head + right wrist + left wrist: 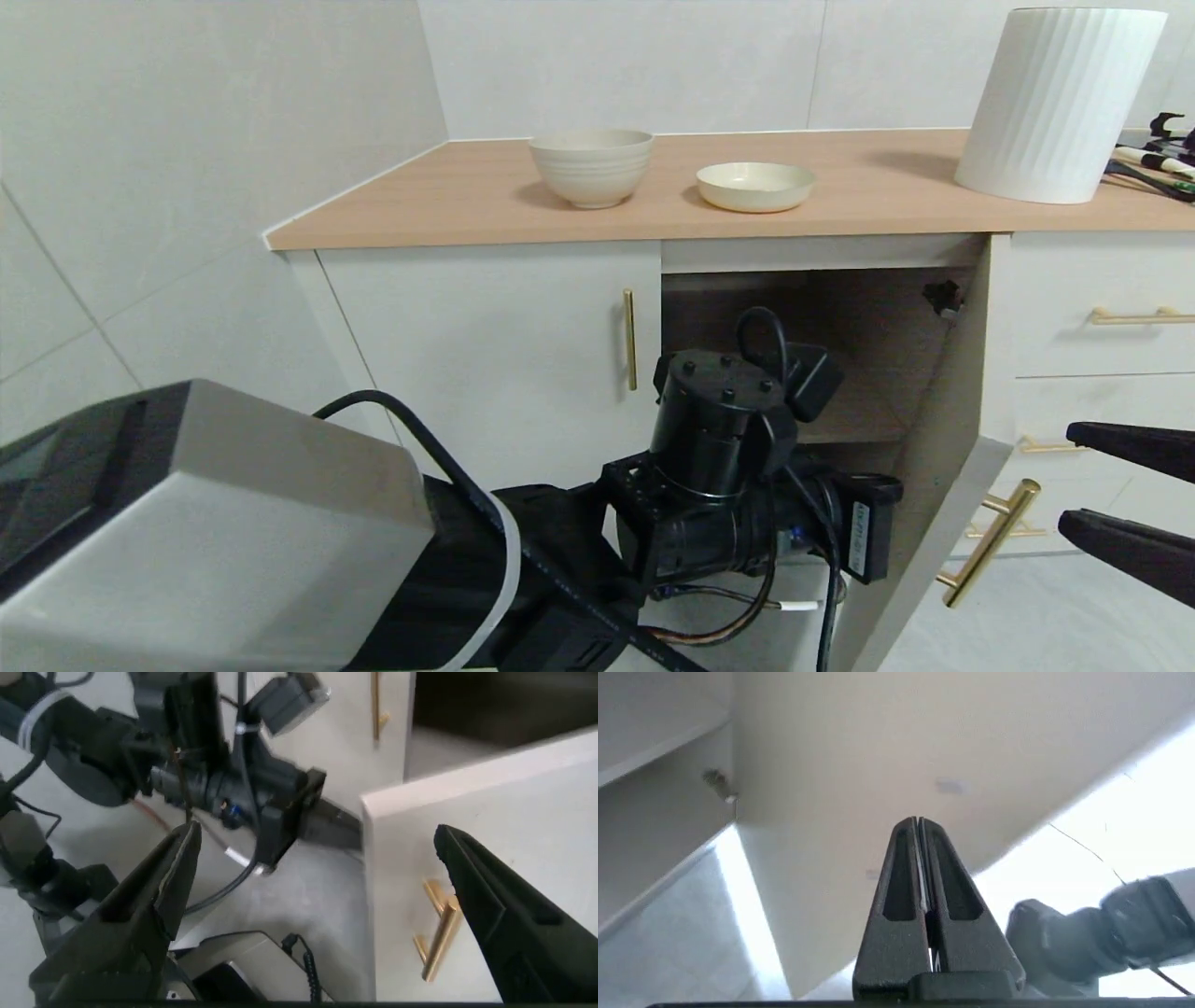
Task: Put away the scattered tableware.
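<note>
white tiled walls (187, 140) meet a wooden countertop (887, 182) over white cabinets (485, 345).

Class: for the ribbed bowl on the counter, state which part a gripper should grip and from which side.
Probably its rim, from above, one finger inside and one outside: the ribbed bowl stands upright with an open mouth, and its rounded wall looks wide for a side grip.
</note>
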